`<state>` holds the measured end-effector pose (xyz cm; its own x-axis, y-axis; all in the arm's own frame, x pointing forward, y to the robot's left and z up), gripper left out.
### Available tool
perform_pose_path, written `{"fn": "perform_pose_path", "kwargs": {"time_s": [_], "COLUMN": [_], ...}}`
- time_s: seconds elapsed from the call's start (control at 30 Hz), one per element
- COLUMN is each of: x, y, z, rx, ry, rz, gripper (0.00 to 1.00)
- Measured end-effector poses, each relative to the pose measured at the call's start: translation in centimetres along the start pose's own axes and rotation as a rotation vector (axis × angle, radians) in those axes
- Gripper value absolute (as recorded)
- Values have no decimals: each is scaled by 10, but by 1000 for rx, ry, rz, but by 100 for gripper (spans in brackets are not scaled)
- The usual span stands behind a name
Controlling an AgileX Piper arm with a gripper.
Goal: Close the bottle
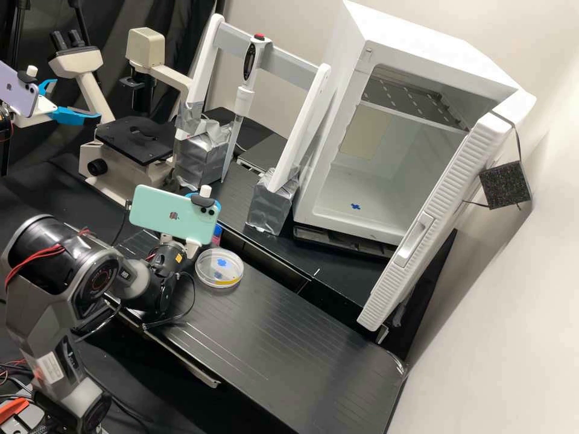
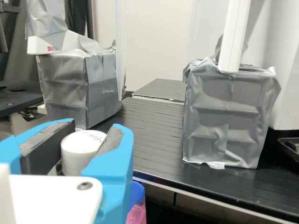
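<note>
Gripper (image 1: 192,248) clamped on white cap (image 2: 78,156), cap between fingers (image 2: 117,161).

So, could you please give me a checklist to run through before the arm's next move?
1. Cap between the fingers of the gripper: ok.
2. Cap seated straight on the bottle: cannot tell.
3. Gap between gripper and pink-and-blue container: cannot tell; they look close.
4. Dish lying flat on the bench: ok.
5. Cabinet door shut: not ok, it stands open.
</note>
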<state>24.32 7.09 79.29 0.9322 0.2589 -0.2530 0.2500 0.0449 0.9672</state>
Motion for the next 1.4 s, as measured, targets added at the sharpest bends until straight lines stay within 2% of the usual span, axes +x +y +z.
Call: {"fn": "perform_pose_path", "kwargs": {"time_s": [0.23, 0.37, 0.47, 0.93, 1.03, 1.1, 1.3, 1.4], "x": [-1, -4, -4, -1, 3, 7, 14, 14], "y": [4, 2, 1, -4, -3, -2, 0, -1], "z": [7, 9, 9, -3, -4, -4, -2, -2], "rx": [-8, 15, 15, 16, 9, -9, 3, -19], "ry": [-5, -6, -6, 23, 26, 24, 6, 5], "rz": [17, 13, 11, -16, -17, -17, 1, -1], "gripper": [0, 0, 0, 0, 0, 0, 0, 0]}}
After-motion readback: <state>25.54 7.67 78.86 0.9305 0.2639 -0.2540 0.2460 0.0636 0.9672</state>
